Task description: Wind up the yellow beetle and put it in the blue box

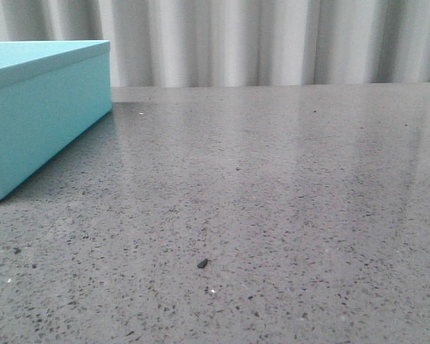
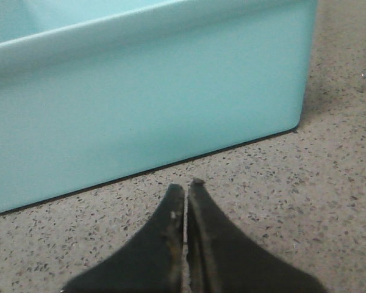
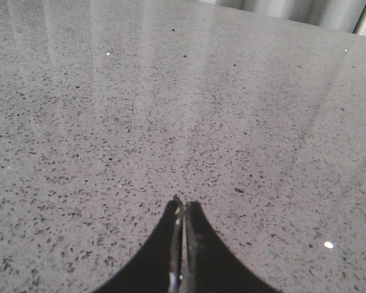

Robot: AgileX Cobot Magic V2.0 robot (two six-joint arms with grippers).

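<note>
The blue box (image 1: 36,107) stands at the left of the grey speckled table with no lid on. In the left wrist view the blue box (image 2: 146,97) fills the upper half, and my left gripper (image 2: 186,186) hovers just short of its side wall, shut with nothing between its fingers. Over bare tabletop, my right gripper (image 3: 184,204) is shut and empty as well. The yellow beetle is out of view in all three views. Neither gripper shows in the front view.
A small dark speck (image 1: 202,264) lies on the table near the front middle. A pale pleated curtain (image 1: 272,39) hangs behind the table's far edge.
</note>
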